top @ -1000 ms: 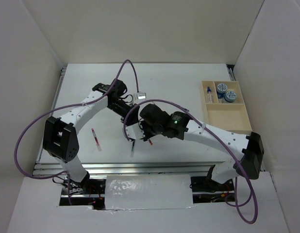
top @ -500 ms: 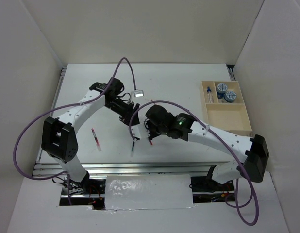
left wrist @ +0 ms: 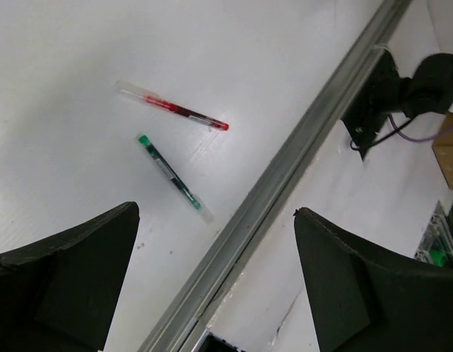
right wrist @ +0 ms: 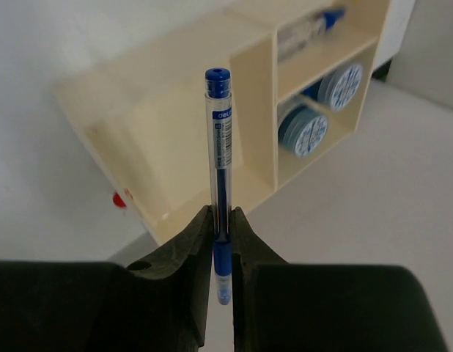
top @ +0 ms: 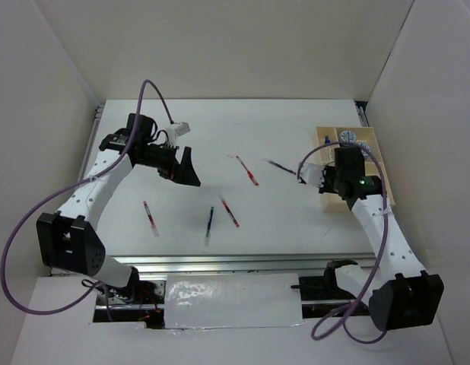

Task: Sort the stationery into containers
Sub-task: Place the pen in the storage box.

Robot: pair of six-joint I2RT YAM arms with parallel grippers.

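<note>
- The right gripper (right wrist: 221, 214) is clamped low on the barrel of a blue pen (right wrist: 218, 147). In its wrist view the capped end points to 12 o'clock, across the beige tray (right wrist: 153, 132).
- The tray sits at about 3 o'clock on the table (top: 296, 129). Its small cells hold two blue-and-white rolls (right wrist: 307, 132) and a white bottle (right wrist: 303, 33). The big cell, at 9 o'clock of the pen, looks empty.
- The left gripper (left wrist: 215, 211) hangs at 10 o'clock of the table, jaws wide apart and holding nothing.
- Below it lie a red pen (left wrist: 175, 110) and a green-capped pen (left wrist: 171, 176), near each other but apart.
- A third loose pen (top: 150, 218) lies at 8 o'clock, and a fourth loose pen (top: 246, 170) lies near the middle.
- I'd say the blue pen is being carried to the tray. Next it needs lining up with the big cell's long side, then lowering and letting go.
</note>
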